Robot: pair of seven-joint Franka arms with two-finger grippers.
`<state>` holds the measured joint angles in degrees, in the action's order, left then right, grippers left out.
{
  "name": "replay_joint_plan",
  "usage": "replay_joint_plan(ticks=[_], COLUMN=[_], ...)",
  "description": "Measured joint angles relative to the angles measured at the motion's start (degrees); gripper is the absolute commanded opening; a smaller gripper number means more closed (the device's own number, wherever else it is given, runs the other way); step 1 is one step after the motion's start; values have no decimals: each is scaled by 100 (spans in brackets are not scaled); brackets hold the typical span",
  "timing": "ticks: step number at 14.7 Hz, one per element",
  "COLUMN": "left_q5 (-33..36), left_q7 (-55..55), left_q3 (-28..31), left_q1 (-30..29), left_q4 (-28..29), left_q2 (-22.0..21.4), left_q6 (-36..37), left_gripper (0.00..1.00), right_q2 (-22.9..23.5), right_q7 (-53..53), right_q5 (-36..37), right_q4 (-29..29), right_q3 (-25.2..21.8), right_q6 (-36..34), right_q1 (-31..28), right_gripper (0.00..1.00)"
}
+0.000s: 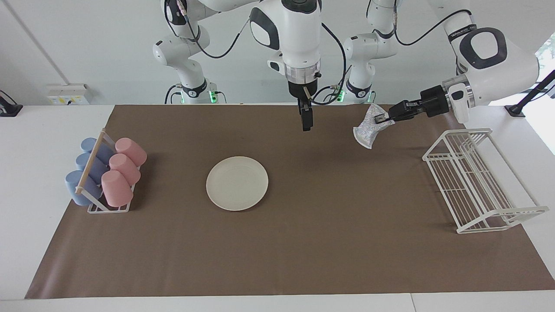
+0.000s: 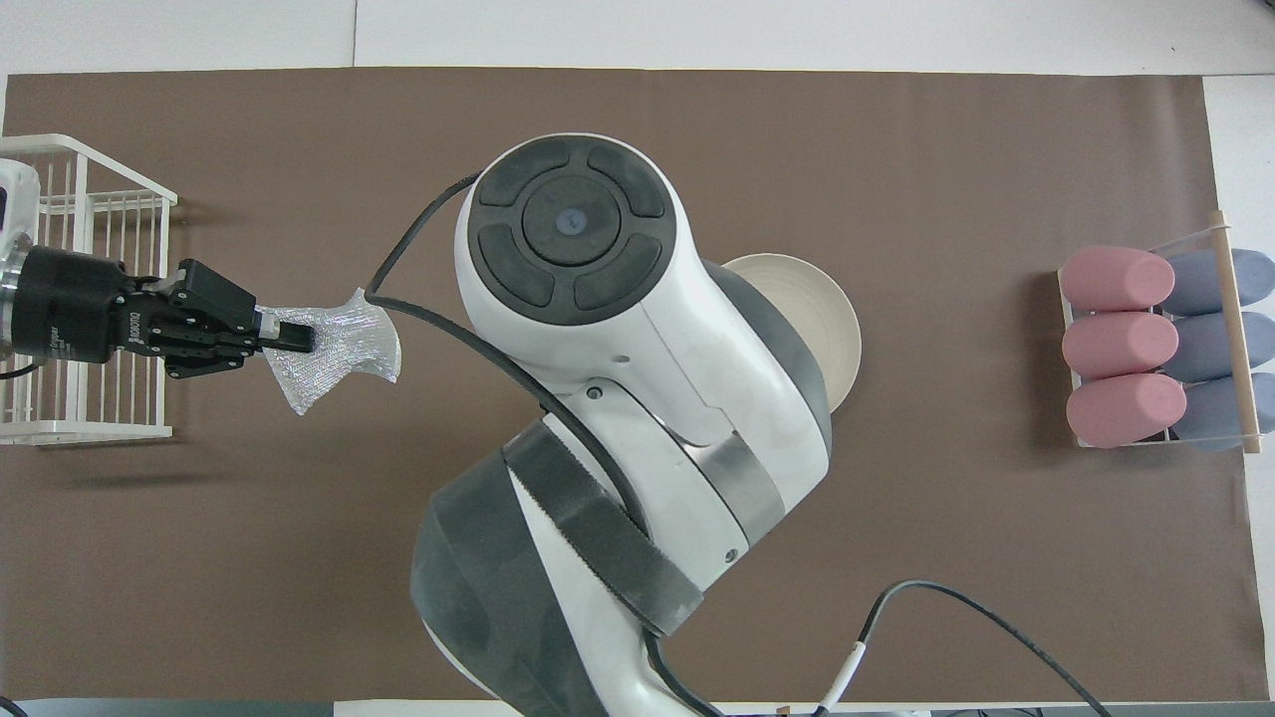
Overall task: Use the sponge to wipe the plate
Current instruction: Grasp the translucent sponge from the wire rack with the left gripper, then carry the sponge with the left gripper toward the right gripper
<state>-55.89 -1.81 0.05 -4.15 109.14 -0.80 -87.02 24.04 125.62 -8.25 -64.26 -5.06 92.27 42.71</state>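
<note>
The left end effector (image 1: 387, 117), pinched on one edge of the wrinkly, silvery sponge (image 1: 367, 129), held it dangling over the brown mat, toward the left arm's end of the counter (image 1: 34, 130), presumably for carrying to the plate (image 1: 237, 183). This flat, cream round lay mid-counter. The right end effector (image 1: 307, 123) hung waiting, apparently closed, near the robots' edge.

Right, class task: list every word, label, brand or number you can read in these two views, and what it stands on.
Nothing can be quoted with confidence.
White lettering, sideways on the black body of the left tool: too blurred to read.
Small print on the left arm's dark band: too small.
Yellow label on the wall box: too small.
Plate, sponge, cups, wire rack: no text.
</note>
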Motion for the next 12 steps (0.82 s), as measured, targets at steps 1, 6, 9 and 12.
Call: replay_joint_plan(ticks=[1, 6, 9, 12], left_q5=[-162, -1299, -1719, -1921], left_q7=[290, 1021, 1078, 1126], left_q3=[-4, -65, -84, -95], left_q1=[0, 24, 248, 403], left_q4=[220, 879, 993, 1094], left_q2=[-12, -9, 5, 9], left_q6=[4, 185, 249, 250], left_gripper=[0, 0, 0, 0], right_q2=[0, 0, 0, 0], right_q7=[0, 0, 0, 0], right_q5=[0, 0, 0, -4], right_q4=[1, 2, 1, 0], right_q3=[0, 1, 3, 6], right_q6=[0, 4, 19, 50], right_q1=[2, 13, 21, 42], right_gripper=[100, 100, 100, 100])
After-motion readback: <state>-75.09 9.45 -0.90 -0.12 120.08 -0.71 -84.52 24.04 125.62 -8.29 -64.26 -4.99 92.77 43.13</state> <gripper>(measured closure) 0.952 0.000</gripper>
